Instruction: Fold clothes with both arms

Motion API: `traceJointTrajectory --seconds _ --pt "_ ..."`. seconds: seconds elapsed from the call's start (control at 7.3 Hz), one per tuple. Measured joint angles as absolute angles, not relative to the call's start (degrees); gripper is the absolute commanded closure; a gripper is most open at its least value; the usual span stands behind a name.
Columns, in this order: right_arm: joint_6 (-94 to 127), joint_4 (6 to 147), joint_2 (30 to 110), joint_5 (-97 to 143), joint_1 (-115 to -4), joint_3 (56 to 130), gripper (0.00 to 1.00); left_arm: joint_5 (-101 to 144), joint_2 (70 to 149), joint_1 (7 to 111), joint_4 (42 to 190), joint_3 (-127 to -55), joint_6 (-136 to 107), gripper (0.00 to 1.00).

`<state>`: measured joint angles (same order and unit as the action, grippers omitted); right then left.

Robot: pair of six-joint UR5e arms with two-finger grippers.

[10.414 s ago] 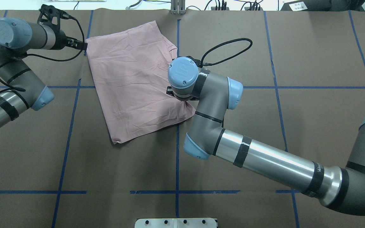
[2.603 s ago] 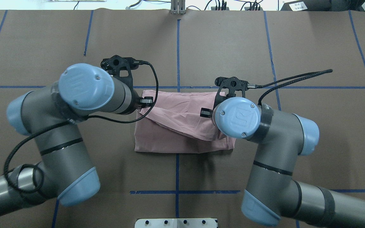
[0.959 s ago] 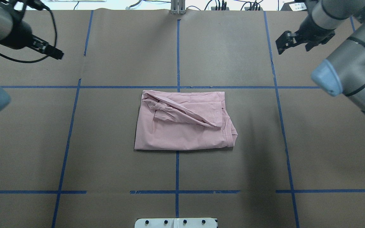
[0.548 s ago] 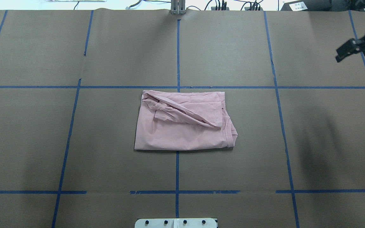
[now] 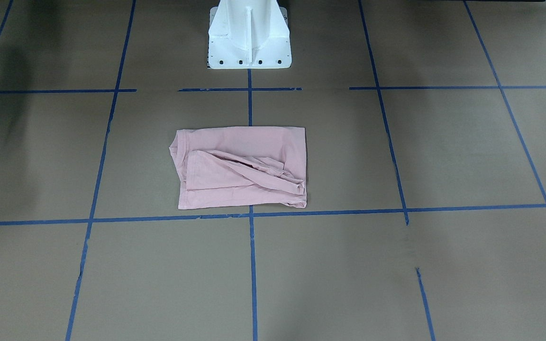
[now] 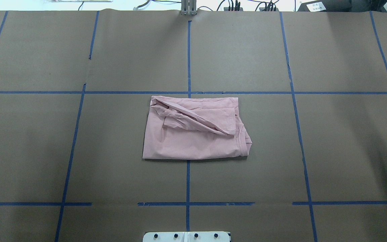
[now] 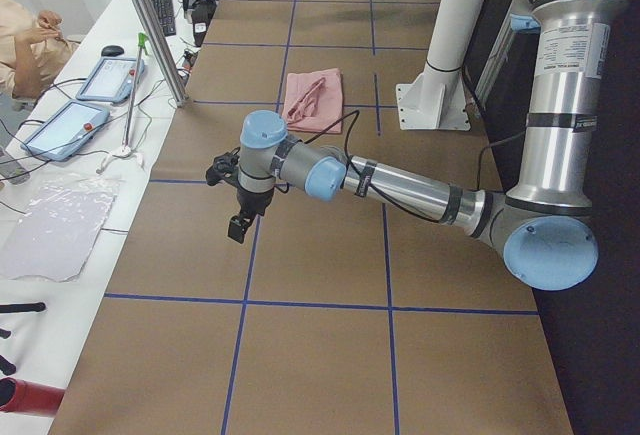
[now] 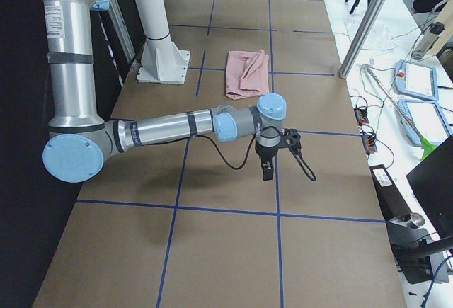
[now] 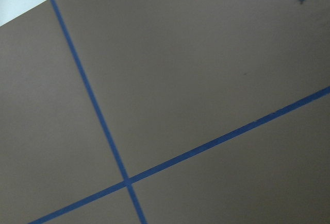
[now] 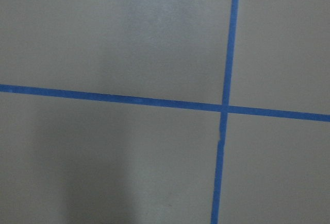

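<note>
The pale pink T-shirt lies folded into a rough rectangle at the table's middle, with a creased flap across its far half. It also shows in the front view and in both side views. No print shows. Both arms are outside the overhead view. My left gripper hangs over bare paper far toward the table's left end. My right gripper hangs over bare paper far toward the right end. I cannot tell whether either is open or shut. Both wrist views show brown paper and blue tape, the left one also a white strip past the paper's edge.
Brown paper with a blue tape grid covers the table. The white pedestal stands at the near edge. Tablets, a metal post and a seated person are on the operators' side.
Both arms swung outward from the shirt, and their grippers have left the overhead view at its left and right edges. The folded shirt lies as it did.
</note>
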<state>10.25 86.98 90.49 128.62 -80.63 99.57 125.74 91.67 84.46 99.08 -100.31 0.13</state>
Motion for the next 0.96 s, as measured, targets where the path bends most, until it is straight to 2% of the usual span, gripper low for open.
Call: traceJointTrajectory --seconds 0.41,0.96 --pt "-1.53 94.16 92.26 129.02 -86.03 100.04 0.00 131.42 88.33 88.88 95.05 -99.11 5.01 0.00" --pt "-2.95 91.94 97.08 128.67 -86.90 100.01 0.00 137.45 85.73 90.12 94.64 -99.68 5.58 0.00"
